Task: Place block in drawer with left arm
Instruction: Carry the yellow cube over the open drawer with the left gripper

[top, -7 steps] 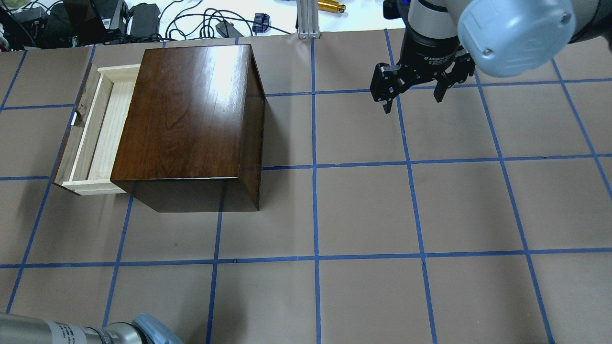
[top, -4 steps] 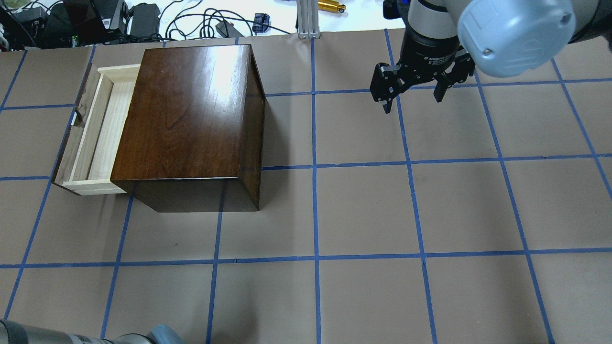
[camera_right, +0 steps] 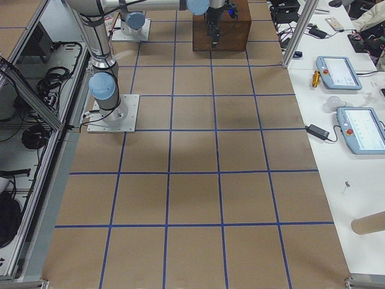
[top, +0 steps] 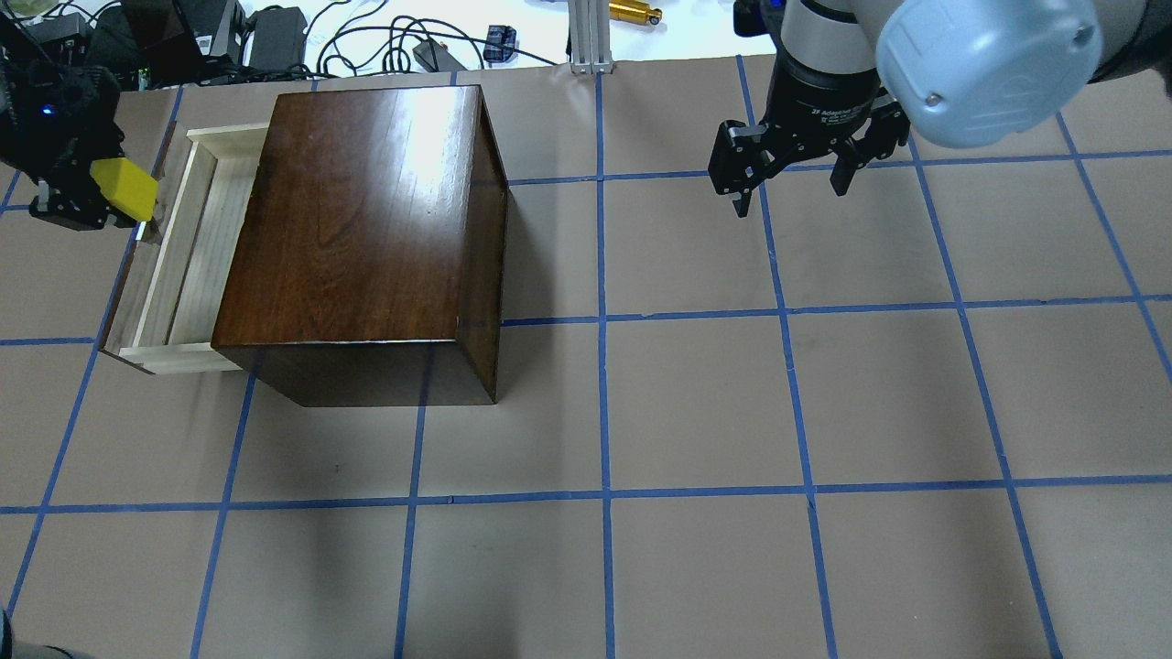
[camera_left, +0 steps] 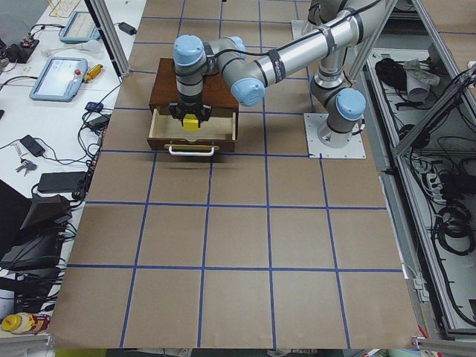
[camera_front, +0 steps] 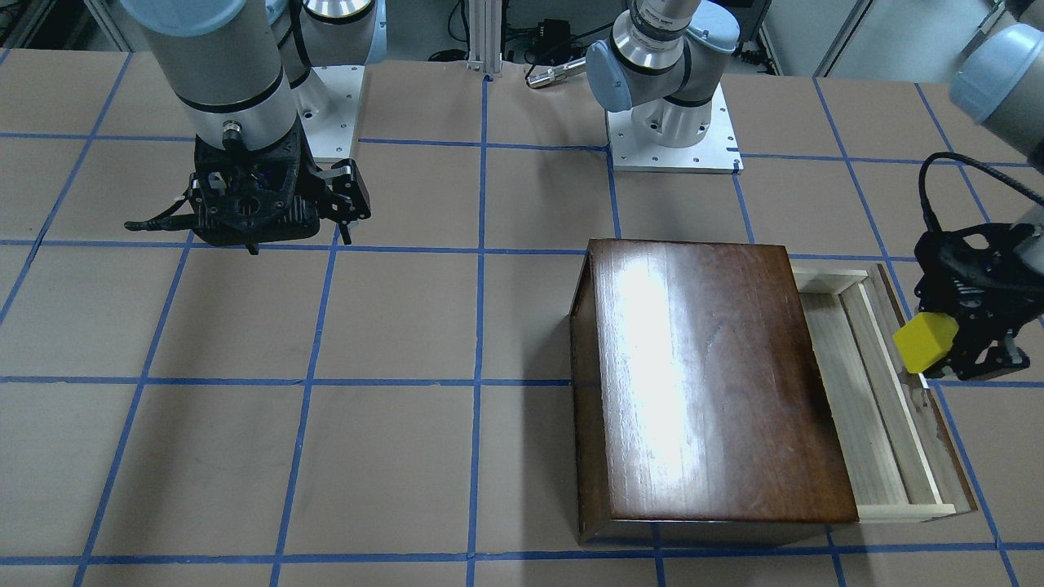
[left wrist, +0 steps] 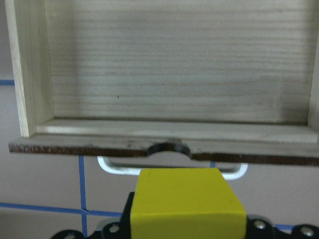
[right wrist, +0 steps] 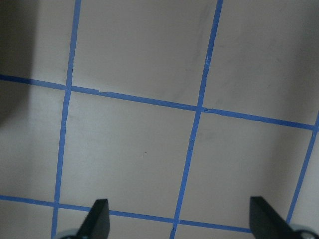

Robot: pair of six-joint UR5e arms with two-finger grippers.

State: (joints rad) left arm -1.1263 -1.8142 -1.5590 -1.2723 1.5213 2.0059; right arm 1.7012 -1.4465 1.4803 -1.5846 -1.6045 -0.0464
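Note:
My left gripper [top: 92, 188] is shut on the yellow block [top: 125, 189] and holds it above the drawer's dark front panel, at the outer edge of the open drawer [top: 197, 247]. In the front-facing view the block [camera_front: 925, 342] hangs beside the drawer [camera_front: 877, 399]. In the left wrist view the block [left wrist: 187, 205] sits just outside the front panel, above the metal handle [left wrist: 112, 168], with the pale tray floor [left wrist: 174, 64] bare. My right gripper [top: 789, 174] is open and empty, far right above the table.
The glossy dark-brown box [top: 366, 220] stands right of the drawer. Cables and devices [top: 275, 37] lie beyond the table's far edge. Blue tape lines grid the brown table [top: 696, 403].
My left gripper with the yellow block has come into the overhead view at the far left, next to the drawer front. The left arm's elbow has left the bottom edge. The right arm is still.

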